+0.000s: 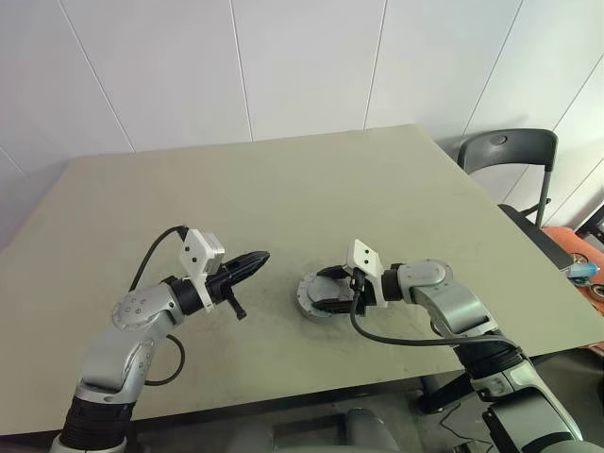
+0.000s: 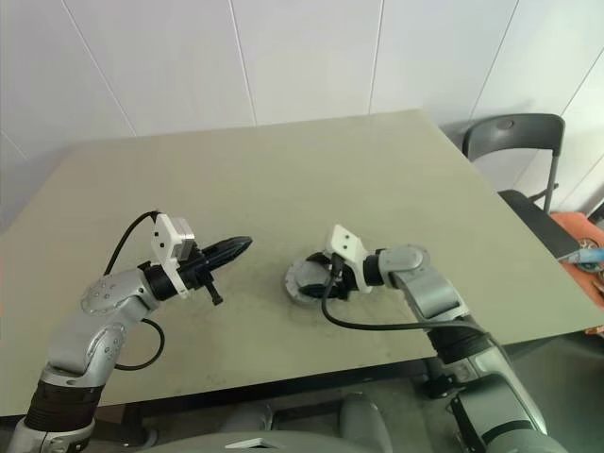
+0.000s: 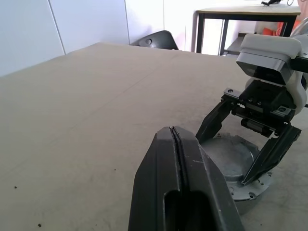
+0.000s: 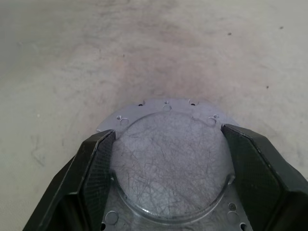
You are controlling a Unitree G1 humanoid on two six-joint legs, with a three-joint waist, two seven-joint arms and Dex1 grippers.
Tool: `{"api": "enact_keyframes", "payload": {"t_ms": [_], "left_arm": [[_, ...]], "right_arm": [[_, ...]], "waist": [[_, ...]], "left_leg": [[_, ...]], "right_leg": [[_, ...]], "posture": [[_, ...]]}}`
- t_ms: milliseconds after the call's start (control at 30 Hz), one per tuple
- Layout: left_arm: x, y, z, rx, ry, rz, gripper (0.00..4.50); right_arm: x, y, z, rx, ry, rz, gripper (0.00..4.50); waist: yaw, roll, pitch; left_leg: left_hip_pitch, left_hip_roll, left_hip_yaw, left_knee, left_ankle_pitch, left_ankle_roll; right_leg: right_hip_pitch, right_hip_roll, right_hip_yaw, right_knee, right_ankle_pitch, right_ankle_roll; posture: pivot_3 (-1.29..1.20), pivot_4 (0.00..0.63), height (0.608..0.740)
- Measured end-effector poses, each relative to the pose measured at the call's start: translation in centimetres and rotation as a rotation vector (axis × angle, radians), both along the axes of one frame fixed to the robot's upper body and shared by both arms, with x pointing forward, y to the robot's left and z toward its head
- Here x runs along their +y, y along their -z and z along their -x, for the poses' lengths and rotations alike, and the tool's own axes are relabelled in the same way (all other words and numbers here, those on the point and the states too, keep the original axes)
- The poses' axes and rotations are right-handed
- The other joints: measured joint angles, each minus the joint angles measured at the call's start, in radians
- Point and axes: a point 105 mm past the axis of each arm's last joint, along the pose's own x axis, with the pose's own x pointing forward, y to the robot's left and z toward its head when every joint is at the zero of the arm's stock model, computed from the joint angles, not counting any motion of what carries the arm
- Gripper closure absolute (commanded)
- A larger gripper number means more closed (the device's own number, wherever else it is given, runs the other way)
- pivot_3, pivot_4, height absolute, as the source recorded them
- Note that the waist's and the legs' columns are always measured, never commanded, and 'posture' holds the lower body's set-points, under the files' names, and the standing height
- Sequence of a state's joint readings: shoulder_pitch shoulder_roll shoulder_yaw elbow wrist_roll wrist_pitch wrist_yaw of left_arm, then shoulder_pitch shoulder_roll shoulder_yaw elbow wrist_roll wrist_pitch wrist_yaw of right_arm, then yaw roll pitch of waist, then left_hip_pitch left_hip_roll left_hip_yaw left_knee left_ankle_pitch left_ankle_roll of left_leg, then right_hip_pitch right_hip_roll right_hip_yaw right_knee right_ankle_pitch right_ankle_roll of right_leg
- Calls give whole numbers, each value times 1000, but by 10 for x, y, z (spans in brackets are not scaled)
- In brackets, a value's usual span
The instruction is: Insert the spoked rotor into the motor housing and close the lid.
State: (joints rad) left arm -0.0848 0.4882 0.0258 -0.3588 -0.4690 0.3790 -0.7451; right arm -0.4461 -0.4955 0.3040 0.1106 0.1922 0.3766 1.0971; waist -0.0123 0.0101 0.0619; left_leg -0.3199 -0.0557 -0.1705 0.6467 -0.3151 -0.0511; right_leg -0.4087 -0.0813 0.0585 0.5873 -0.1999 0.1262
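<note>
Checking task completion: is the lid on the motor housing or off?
On. The lid sits flat atop the motor housing, covering its inside; no windings show. The right hand straddles the raised centre, fingers wide apart.

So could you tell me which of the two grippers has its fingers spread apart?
The right gripper: its fingers straddle the lid, while the left gripper is shut, away from it.

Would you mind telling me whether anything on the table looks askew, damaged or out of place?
Nothing stands out. The lid sits flat and centred on the motor housing, scuffed with fine scratches only. The right gripper straddles it with open fingers; the left gripper is shut, hovering apart.
</note>
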Motion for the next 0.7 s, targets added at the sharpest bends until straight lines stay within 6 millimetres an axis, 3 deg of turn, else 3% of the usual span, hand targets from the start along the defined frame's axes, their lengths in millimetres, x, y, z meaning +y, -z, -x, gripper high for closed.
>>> {"api": "enact_keyframes", "payload": {"t_ms": [500,700], "left_arm": [[4,8,1,11,14,5,4500],[-4,11,1,21,15,18,4500]], "right_arm": [[-1,6,-7,-51,27,42,1315],[-2,8,-8,-44,47,48,1315]], "waist": [[-2,-1,0],[-2,-1,-1]], "left_leg": [[3,0,0,2,1,-1],[5,0,0,3,1,-2]], "right_leg": [[6,0,0,0,-2,-4],[14,0,-1,-2,-2,-5]], "posture": [[0,0,740],[0,0,740]]}}
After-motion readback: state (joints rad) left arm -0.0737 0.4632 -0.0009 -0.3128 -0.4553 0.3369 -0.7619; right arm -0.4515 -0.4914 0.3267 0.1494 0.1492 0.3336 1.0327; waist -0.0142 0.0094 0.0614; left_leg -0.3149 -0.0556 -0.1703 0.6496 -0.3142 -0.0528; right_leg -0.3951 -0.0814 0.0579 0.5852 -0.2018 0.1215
